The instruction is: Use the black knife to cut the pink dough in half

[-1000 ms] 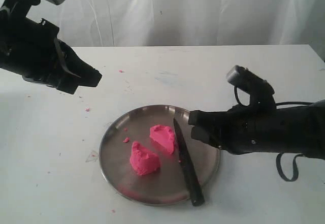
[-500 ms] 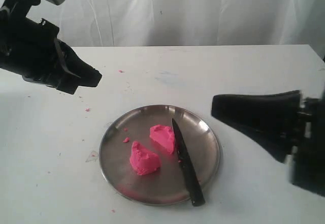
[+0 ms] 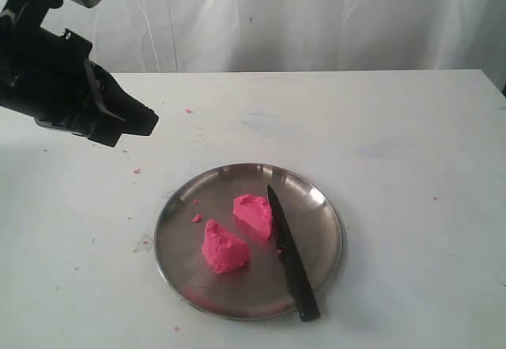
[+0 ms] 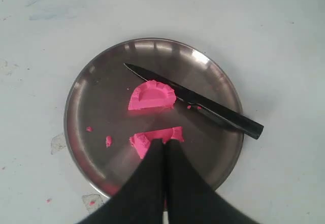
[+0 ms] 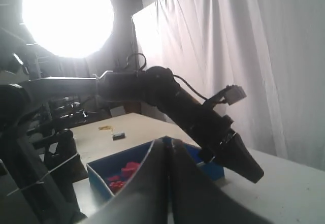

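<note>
The bright pink soft dough (image 3: pixel 237 232) lies in two wedge pieces on the round steel plate (image 3: pixel 320 206), the all-black kitchen knife (image 3: pixel 291 254) beside them. The cut looks done, so you should keep both arms away. The left gripper (image 4: pixel 164 148) and right gripper (image 5: pixel 169 148) have fingers pressed together, holding nothing

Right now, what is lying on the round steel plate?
On the round steel plate: two bright pink dough chunks, pink crumbs, and the black knife, handle overhanging the rim. Nothing hidden.
</note>
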Robot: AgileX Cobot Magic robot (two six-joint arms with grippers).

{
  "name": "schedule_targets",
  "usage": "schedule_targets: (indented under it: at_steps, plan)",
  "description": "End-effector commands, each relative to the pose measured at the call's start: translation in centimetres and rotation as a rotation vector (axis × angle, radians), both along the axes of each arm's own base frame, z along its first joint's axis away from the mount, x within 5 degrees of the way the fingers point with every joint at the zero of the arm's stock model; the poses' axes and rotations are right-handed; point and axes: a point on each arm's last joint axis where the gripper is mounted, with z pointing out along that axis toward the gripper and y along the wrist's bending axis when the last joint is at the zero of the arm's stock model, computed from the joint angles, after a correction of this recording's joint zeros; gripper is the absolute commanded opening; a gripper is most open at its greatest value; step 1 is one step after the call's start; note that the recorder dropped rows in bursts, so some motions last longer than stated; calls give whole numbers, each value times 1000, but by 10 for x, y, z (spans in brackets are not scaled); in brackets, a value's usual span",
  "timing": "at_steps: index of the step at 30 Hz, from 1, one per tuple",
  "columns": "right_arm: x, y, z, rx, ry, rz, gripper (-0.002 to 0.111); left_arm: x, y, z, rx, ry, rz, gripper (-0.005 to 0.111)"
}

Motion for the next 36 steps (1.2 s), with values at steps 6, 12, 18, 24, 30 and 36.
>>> schedule_targets:
  at_steps: [6,12,18,24,30,36]
  plan:
    - [0,-13,2,128,51,-117,0,-4,0,1,-9,9,-5,0]
    - [24,-20,-20,198,196,-278,0,-4,0,1,-9,9,-5,0]
    - [40,-27,-46,45,326,-499,0,-4,0,1,-9,9,-5,0]
    - [49,-39,-74,51,396,-679,0,-4,0,1,-9,9,-5,0]
    - [55,-39,-135,-154,262,-748,0,-4,0,1,-9,9,-5,0]
    - [56,-37,-161,-250,372,-730,0,-4,0,1,-9,9,-5,0]
